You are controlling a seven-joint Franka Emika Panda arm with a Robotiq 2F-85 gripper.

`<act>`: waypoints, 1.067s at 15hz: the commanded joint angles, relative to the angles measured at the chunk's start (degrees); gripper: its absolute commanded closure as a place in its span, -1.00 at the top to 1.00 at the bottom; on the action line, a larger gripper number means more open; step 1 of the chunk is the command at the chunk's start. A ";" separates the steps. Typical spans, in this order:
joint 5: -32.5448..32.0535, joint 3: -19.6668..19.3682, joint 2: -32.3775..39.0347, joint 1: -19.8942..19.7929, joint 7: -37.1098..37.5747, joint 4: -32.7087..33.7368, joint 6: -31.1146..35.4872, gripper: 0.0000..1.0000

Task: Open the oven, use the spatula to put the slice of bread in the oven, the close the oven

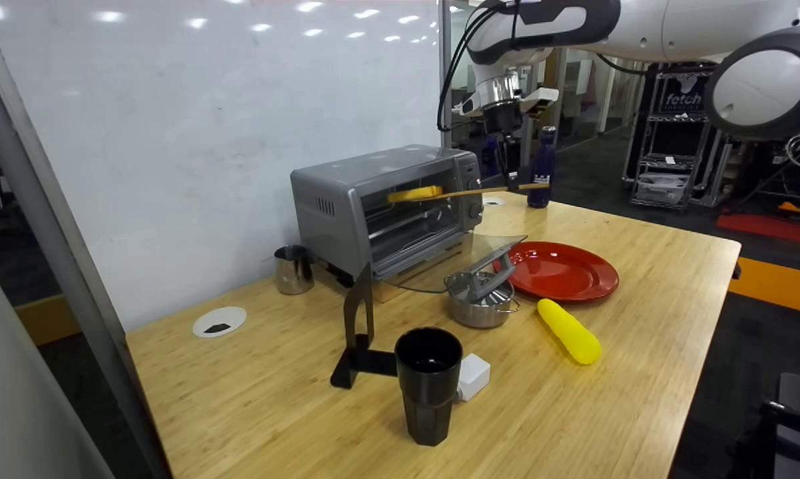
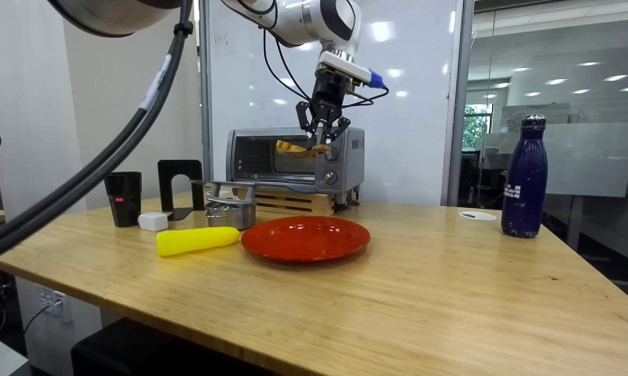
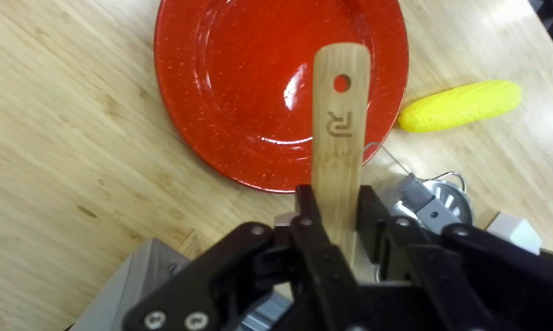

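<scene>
On the surface (image 2: 450, 282) stands the oven (image 1: 380, 167), door (image 1: 448, 261) lowered. Before the oven lies the plate (image 2: 306, 241). At the oven's opening, the spatula (image 3: 339, 161) carries the bread (image 1: 414, 194) on its blade; whether it's inside I cannot tell. Outside, the fingers (image 3: 371, 208) grip the handle, closed to its width.

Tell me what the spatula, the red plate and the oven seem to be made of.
The spatula: wood, smooth, fairly matte; fine grain shows in the wrist view.
The plate: glossy, perhaps enamelled metal, judging by bright reflections and pale specks, though glazed ceramic is possible.
The oven: probably metal, given its even grey and soft sheen; the lowered door looks like clear glass, being see-through.
</scene>
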 commanded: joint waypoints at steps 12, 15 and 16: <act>-3.23 -0.91 0.85 3.30 5.31 1.75 11.78 -0.87; -3.93 -0.91 0.66 4.26 5.84 1.45 13.39 -0.87; -4.18 -0.91 0.55 4.55 6.07 1.36 13.86 -0.87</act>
